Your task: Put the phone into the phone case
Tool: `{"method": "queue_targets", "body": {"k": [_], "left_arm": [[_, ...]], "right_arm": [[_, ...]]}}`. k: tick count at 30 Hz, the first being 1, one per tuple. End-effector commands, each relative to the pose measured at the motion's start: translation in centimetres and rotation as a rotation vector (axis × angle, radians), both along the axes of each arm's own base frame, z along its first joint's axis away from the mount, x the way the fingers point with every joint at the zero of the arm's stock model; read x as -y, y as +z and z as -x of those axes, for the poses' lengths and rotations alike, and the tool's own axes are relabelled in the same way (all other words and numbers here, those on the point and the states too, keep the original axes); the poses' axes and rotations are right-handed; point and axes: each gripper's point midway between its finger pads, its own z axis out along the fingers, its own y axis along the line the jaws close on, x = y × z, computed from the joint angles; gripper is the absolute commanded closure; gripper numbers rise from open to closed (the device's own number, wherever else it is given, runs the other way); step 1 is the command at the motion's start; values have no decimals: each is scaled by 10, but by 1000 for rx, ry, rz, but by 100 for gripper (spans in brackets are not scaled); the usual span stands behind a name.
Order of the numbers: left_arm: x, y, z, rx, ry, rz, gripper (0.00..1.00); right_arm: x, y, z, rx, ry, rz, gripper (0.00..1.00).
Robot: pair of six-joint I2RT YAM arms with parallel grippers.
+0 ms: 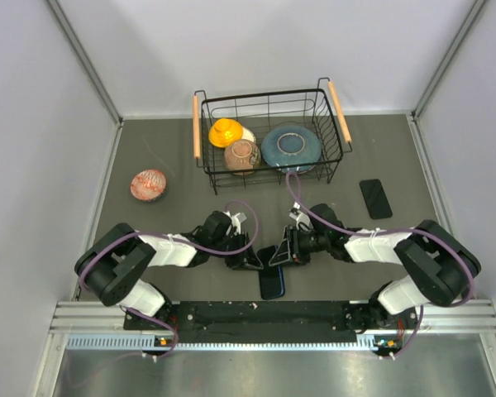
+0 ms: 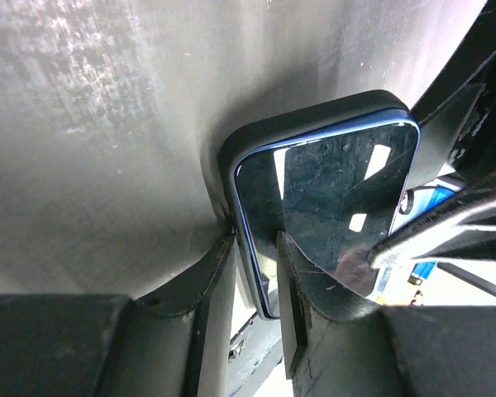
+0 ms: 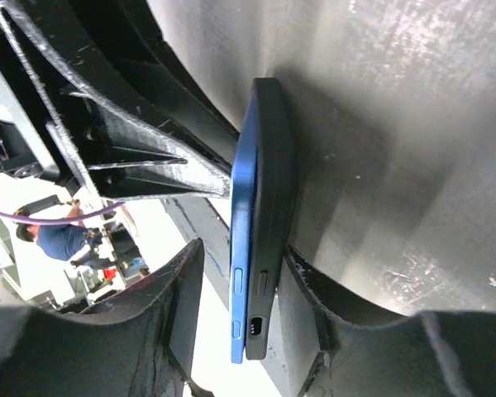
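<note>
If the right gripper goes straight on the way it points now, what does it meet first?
The phone and case lie between the right gripper's fingers, so going on would probably press their near end into the gripper's palm first. The left gripper is just beyond; depth is unclear.

Table, viewed from above. Robot arms: two, the left arm [image 1: 169,248] and the right arm [image 1: 380,246]. Grippers: two, the left gripper [image 1: 246,260] and the right gripper [image 1: 283,256]. Blue phone [image 3: 241,248]: one. Black phone case [image 3: 274,165]: one. Separate dark slab [image 1: 375,198], phone or case indistinguishable: one. Wire basket [image 1: 264,94]: one. Bowls: three, namely the orange bowl [image 1: 226,131], the brown bowl [image 1: 242,154] and the red patterned bowl [image 1: 149,184]. Blue plate [image 1: 291,145]: one.
</note>
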Motion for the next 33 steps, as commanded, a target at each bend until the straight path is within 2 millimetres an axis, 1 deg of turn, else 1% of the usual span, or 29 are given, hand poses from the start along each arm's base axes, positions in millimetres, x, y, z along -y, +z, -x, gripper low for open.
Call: {"method": "queue_targets", "body": {"k": [1,7,10,13,16,17,18,22,25,26,27,28,29,31,33], "left_arm": [[-3,-13,7,-17,-11,-53,68],[-4,-16,7,-20,-3,-55,67],[-4,-14,8,-20,-2,-49,65],[-3,-11,6,-13,0,-44,64],[-3,-11,6,-14,-1,-46,63],[-4,-12,7,-16,-1,-48,63],[-4,-12,7,-18,-3,-48,63],[-4,-12,7,-14,2,-50,61],[-3,-10,6,-9,-1,-48,60],[-3,-10,6,-9,1,-48,60],[-4,-11,6,-12,1,-51,60],[-3,-11,5,-11,1,-52,60],[-3,-11,6,-12,0,-52,60],[-3,-12,6,-13,1,-54,60],[-3,-12,6,-15,0,-55,60]], "right_arm": [[-19,50,-17,154,24,-146,60],[-18,52,-14,154,26,-170,63],[-18,52,-13,155,27,-181,64],[-18,51,-14,155,26,-174,69],[-18,52,-14,158,27,-181,87],[-18,52,-14,161,29,-183,97],[-19,52,-14,159,30,-184,100],[-17,48,-14,153,32,-155,100],[-12,39,-18,157,23,-82,100],[-12,39,-18,165,24,-78,92],[-12,40,-18,171,24,-78,87],[-11,41,-19,172,24,-80,78],[-12,42,-18,169,22,-83,74],[-12,42,-18,165,22,-84,70],[-12,38,-17,153,19,-84,70]]}}
